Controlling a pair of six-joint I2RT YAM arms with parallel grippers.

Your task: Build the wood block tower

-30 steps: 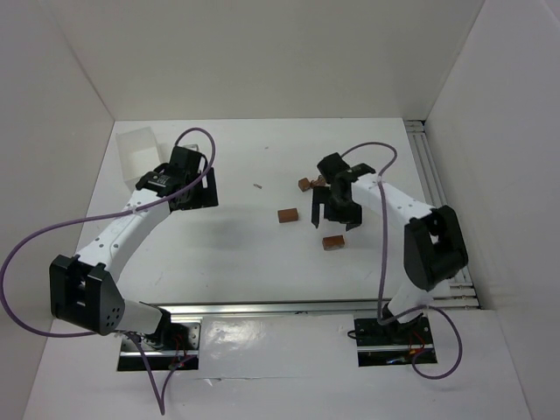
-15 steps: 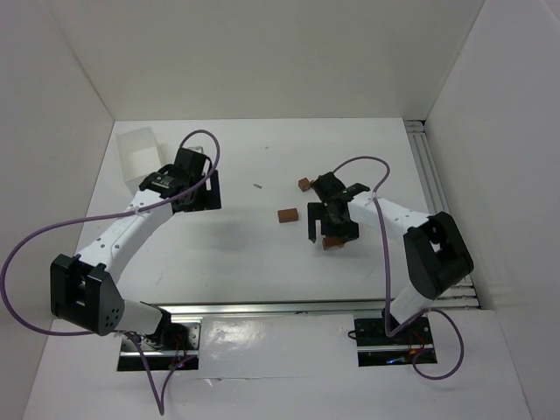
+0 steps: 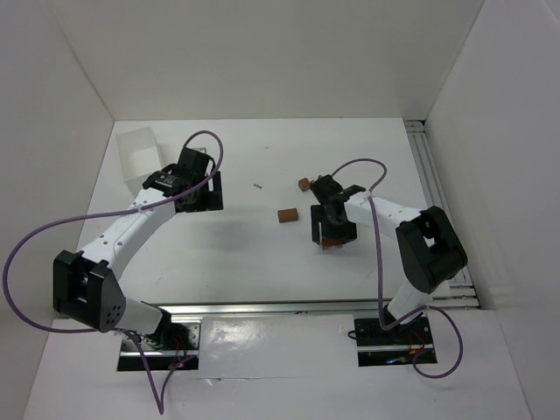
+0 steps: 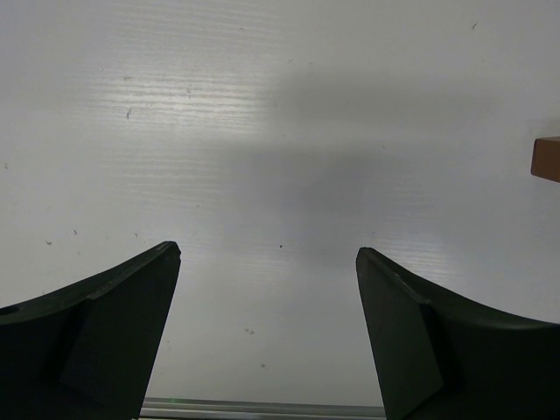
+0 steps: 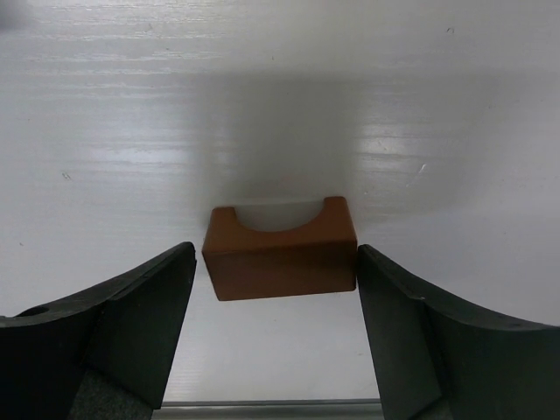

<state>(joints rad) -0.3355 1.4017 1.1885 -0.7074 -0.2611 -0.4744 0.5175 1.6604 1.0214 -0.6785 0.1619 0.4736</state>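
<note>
Top external view, four wood blocks [image 3: 288,215], one white tray [image 3: 140,150]

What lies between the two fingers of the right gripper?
One wood block with a curved notch, resting on the white table, sits in the gap of the right gripper. The right wrist view shows this clearly.

White tray [image 3: 137,149] far left, white table [image 3: 245,258], small grey scrap [image 3: 258,185]

The right fingers [image 5: 149,306] have come down astride one wood block [image 5: 280,262].
</note>
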